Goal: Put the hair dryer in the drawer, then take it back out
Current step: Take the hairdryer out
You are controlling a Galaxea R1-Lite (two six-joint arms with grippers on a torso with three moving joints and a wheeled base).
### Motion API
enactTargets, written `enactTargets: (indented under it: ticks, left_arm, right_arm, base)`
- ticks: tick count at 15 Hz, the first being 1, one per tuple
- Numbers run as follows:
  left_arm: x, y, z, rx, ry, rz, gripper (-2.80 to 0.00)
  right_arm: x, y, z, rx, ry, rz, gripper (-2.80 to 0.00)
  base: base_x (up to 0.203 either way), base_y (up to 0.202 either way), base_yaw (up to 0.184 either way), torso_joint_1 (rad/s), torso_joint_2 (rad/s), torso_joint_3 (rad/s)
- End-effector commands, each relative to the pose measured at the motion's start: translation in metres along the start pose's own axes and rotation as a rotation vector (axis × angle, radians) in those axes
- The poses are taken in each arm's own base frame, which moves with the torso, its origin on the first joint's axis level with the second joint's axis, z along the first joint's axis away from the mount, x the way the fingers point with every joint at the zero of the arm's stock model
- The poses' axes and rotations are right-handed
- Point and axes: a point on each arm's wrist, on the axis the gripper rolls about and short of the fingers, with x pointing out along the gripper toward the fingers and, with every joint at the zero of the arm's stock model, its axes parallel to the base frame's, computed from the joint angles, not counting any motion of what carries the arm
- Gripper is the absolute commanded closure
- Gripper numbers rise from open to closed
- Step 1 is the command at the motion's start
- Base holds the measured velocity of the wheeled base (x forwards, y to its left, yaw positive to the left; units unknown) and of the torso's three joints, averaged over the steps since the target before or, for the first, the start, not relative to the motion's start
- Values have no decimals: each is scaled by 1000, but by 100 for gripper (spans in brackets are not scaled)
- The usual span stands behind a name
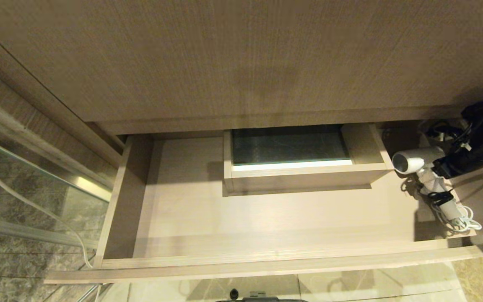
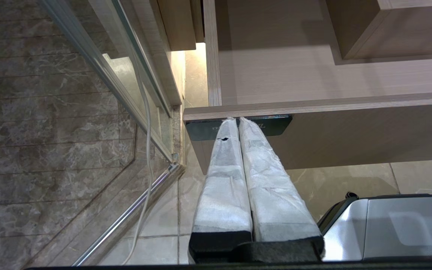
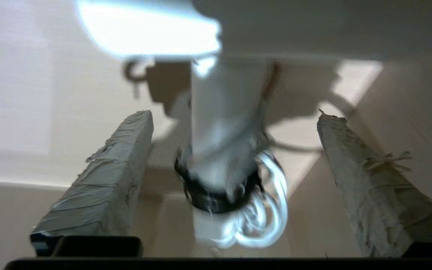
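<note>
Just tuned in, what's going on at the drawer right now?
The hair dryer lies in the right end of the open drawer, cord bundled at its handle. The right hand is over it with fingers spread wide on either side of the handle, not gripping. The left hand is shut, parked by the drawer front.

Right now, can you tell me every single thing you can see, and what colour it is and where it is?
drawer: one, light wood-grain, pulled open.
boxed cut-out: one, same wood, at the drawer's back.
hair dryer: one, white with grey end, inside the drawer's right end.
coiled cord: one, white with black strap, by the dryer's handle.
dark label: one, on the drawer front's left end.
panel: one, wood-grain, above the drawer.
glass partition: one, metal-framed, left.
loose cable: one, white, by the glass.
floor tiles: beige, below.
left gripper: shut, before the label.
right gripper: open, either side of the dryer's handle.
</note>
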Motion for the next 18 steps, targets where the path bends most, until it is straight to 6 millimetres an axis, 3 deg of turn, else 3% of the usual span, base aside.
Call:
enactTargets:
  ticks: [1,6,16,17,18]
  left_arm:
    - [0,0,0,-1,2,1,0]
    - [0,0,0,-1,1,1,0]
    - [0,0,0,-1,0,0,0]
    - [0,0,0,-1,1,1,0]
    - [0,0,0,-1,0,1,0]
  right_arm:
    - [18,0,-3,8,20,16,-280]
    - [37,3,8,-8,-57,-6,-280]
    - [51,2,10,-17,-94,-21,-280]
    - [52,1,10,-18,-102,-24,0]
    - [53,1,11,-20,-103,-25,0]
  base:
    - [0,0,0,0,0,0]
    - [0,0,0,0,0,0]
    - [0,0,0,0,0,0]
    - [0,0,0,0,0,0]
    - [0,0,0,0,0,0]
